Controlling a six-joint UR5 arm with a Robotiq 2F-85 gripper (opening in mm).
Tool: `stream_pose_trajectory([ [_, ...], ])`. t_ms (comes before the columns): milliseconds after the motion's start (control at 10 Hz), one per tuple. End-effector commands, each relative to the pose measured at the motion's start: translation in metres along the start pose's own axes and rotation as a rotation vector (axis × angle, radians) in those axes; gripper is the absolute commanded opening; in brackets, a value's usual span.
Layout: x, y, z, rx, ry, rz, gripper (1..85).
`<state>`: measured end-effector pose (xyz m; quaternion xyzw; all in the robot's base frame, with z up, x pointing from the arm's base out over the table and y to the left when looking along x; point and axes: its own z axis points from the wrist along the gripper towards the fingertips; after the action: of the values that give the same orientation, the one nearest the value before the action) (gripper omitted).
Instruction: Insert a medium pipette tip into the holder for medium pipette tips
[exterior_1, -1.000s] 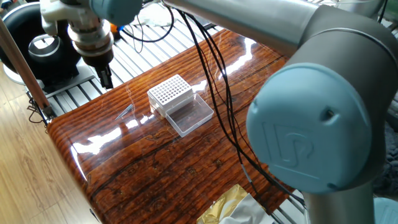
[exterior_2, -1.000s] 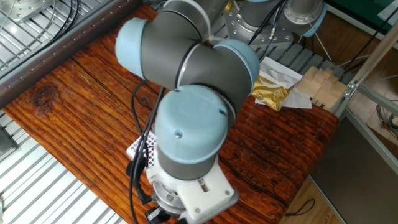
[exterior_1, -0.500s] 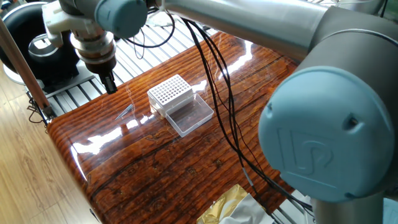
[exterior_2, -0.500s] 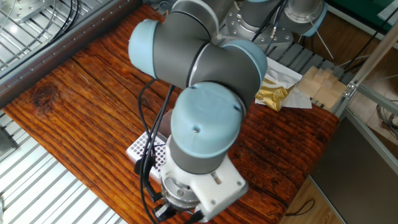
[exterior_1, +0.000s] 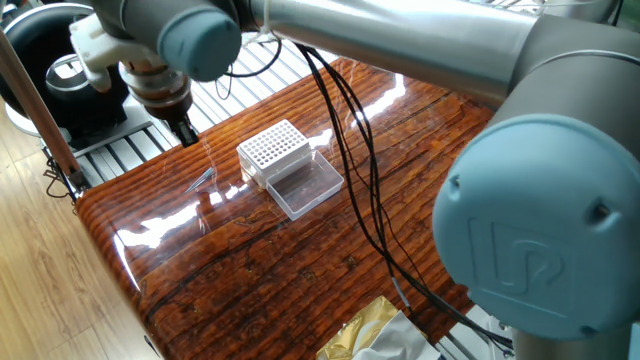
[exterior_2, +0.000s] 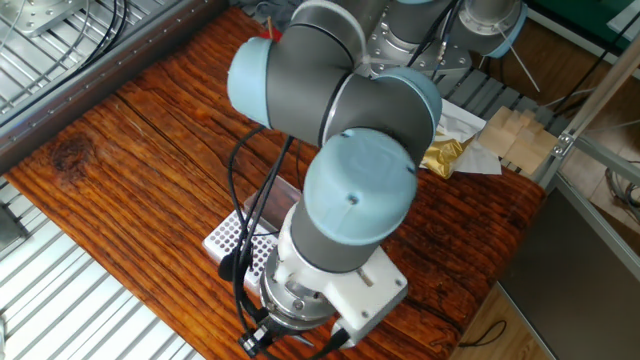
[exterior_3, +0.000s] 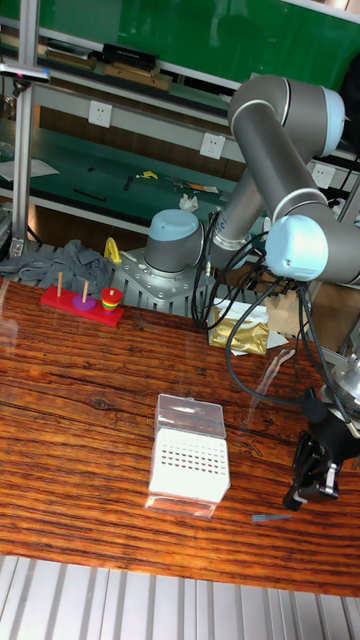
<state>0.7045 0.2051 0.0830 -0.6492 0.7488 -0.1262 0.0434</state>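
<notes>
since a sec earlier the gripper (exterior_1: 186, 131) had slid a bit right and down toward the table edge in one fixed view, and the wrist had swung further over the wood in the other fixed view. holder for medium pipette tips (exterior_1: 277, 150) hadn't moved, mid-table w/ its clear lid (exterior_1: 304, 185) flipped open beside it. the medium pipette tip (exterior_3: 271, 517) lay flat on the table (exterior_1: 250, 260), just beside the gripper (exterior_3: 305, 468) in the tall fixed view, well apart from the holder (exterior_3: 190, 456). jaws: couldn't tell if apart or together, too dark and small. risks, imo: tip is thin and lying flat on glossy wood, so fingers could skid it away or pinch it crooked; a tilted grab would miss the grid holes later. cables hung near the holder and could snag it.
</notes>
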Motion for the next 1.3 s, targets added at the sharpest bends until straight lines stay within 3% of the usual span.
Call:
stream_pose_trajectory([
  [0,-0.012,0.000,0.002,0.014,-0.054,-0.013,4.0],
  [200,-0.017,0.034,0.000,-0.122,-0.076,0.034,2.0],
  [400,-0.011,0.050,0.002,-0.189,-0.077,0.044,1.3],
  [800,-0.014,0.062,0.003,-0.239,-0.108,0.021,1.0],
  [1200,-0.007,0.061,0.010,-0.239,-0.122,-0.034,1.0],
])
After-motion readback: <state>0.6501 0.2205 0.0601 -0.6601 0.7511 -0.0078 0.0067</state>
